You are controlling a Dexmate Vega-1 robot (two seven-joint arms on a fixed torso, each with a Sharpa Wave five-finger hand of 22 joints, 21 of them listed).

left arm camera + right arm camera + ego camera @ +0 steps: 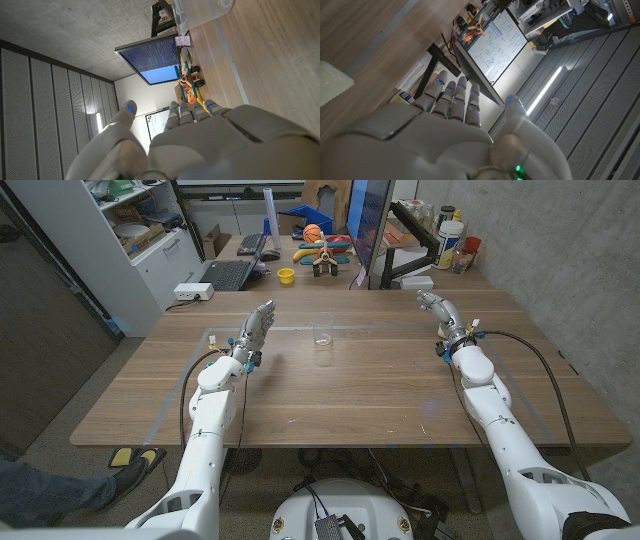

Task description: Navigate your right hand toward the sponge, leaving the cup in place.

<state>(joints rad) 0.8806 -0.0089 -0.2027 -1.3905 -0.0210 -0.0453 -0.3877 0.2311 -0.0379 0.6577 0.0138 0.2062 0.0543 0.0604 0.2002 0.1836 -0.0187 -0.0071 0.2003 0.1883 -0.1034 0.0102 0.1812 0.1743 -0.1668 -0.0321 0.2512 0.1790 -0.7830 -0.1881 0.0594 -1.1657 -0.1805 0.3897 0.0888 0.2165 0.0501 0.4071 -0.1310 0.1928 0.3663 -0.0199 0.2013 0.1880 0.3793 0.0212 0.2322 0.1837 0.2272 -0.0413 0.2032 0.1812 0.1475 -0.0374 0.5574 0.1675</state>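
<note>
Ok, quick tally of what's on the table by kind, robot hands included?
cup, clear: 1
sponge, pale, seen at the right wrist view's edge: 1
robot hands: 2 (left hand, right hand, both holding nothing)
Total: 4

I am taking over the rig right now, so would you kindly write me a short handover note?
Left hand: open, holds nothing, over the table to the left of the cup.
Right hand: open, holds nothing, at the table's right side.
Cup: clear, upright at mid table, apart from both hands.
Sponge: pale, on the table close by the right hand; whether they touch cannot be told.
Done: right hand is near the sponge, cup in place.
Left: close any remaining gap, keeping away from the cup.
</note>
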